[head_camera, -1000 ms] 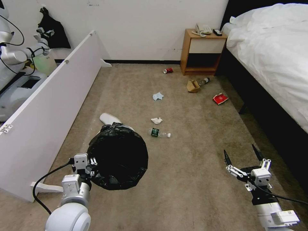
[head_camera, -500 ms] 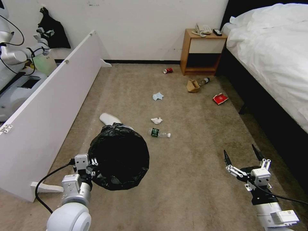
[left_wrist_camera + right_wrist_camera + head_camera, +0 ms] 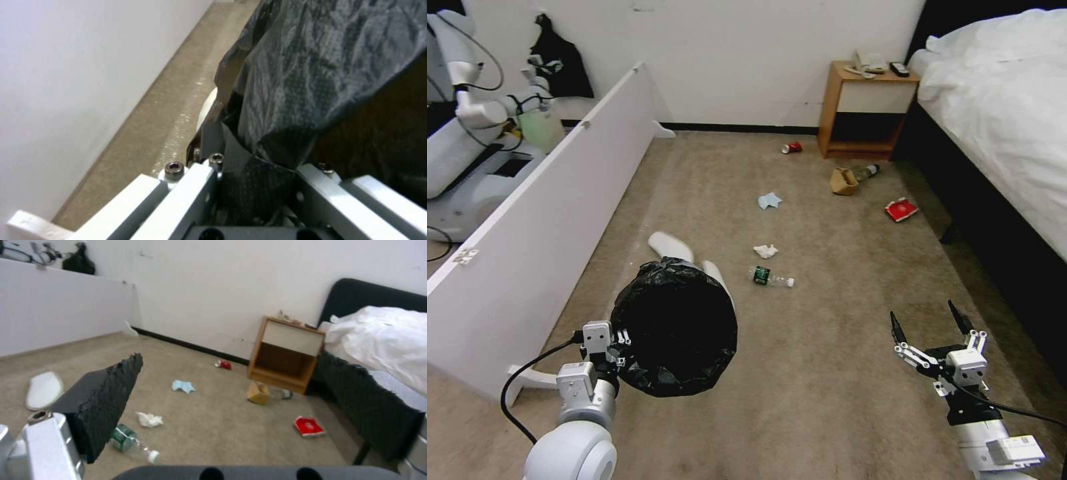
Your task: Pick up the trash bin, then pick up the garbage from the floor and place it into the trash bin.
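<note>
Black-bagged trash bin (image 3: 675, 328) is off the carpet (image 3: 827, 373), held at its near-left rim by the left gripper (image 3: 620, 347); in the left wrist view the fingers (image 3: 191, 193) are clamped on the folded bag edge (image 3: 262, 186). Bin mouth faces the head camera, interior dark.

White slippers (image 3: 672, 246) lie on the floor just behind the bin, one partly hidden by it. Clear plastic bottle (image 3: 770, 277) with green label lies right of the bin, white tissue (image 3: 766, 251) just beyond it. Light-blue face mask (image 3: 770, 201) sits farther out. Red can (image 3: 791, 147) is near the wall, beside the wooden nightstand (image 3: 867, 110). Brown paper bag (image 3: 844, 181) lies in front of the nightstand, with a second bottle (image 3: 868, 172) touching or just beside it. Red packet (image 3: 901, 210) is near the bed (image 3: 1000, 120).

Right gripper (image 3: 932, 325) hovers low over bare carpet at right, jaws spread wide, holding nothing, well apart from all litter.

White partition board (image 3: 540, 220) runs along the left.
</note>
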Robot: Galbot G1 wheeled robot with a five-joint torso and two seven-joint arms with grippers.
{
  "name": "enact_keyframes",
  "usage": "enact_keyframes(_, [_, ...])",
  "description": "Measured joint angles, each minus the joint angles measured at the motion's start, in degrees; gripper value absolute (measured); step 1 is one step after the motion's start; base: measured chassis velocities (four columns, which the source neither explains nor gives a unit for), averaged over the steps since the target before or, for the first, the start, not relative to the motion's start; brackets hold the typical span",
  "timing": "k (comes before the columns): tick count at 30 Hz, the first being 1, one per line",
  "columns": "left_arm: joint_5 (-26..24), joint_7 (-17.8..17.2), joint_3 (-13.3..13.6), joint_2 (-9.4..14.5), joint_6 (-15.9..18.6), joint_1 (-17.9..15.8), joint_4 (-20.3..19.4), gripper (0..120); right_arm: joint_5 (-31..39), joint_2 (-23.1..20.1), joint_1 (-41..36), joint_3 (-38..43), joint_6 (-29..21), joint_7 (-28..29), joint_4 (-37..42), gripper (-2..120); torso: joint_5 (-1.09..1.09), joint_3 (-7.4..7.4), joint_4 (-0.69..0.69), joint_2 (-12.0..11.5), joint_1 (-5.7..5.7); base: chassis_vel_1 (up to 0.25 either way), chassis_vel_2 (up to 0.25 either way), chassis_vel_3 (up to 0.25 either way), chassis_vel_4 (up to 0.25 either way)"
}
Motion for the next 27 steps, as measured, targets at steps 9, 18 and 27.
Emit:
enact_keyframes(9, [0.5,0.1,0.0,-0.1,-0.2,0.0,0.2,1,0.3,0.0,0.0,-0.2,0.2,0.2,-0.1,100,0.00,0.00,-0.03,0.0,0.00,0.008,0.005,0.005,0.007])
enact_keyframes(18, [0.5,0.0,0.0,-0.1,-0.4,-0.2,0.5,1,0.4,-0.1,-0.1,-0.5,0.2,0.3,-0.1,100,0.00,0.00,-0.02,0.0,0.00,0.000,0.000,0.000,0.000])
enact_keyframes(27, [0.0,-0.5,0.1,-0.2,-0.4,-0.3,0.6,1,0.4,-0.2,-0.1,-0.7,0.1,0.4,-0.1,100,0.00,0.00,-0.03,0.0,0.00,0.000,0.000,0.000,0.000])
